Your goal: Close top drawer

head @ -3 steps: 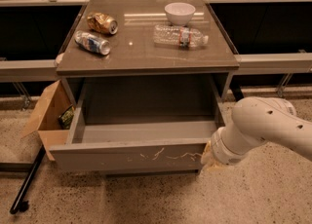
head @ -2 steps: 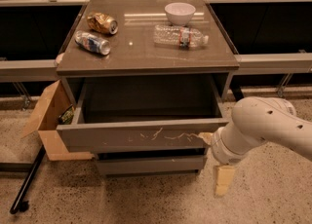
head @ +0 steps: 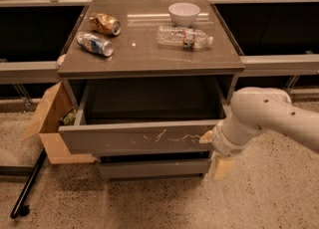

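Half-hidden pincer (head: 215,152) at top drawer (head: 134,139)

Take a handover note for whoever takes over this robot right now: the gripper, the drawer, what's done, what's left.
Gripper: low at the right end of the wide grey top drawer, apparently touching its scratched front panel; the arm reaches in from the right.
Drawer: partway out of the grey cabinet, its inside open to view.
Done: gripper placed at the front panel.
Left: push the drawer in until it is flush with the lower grey drawer front.
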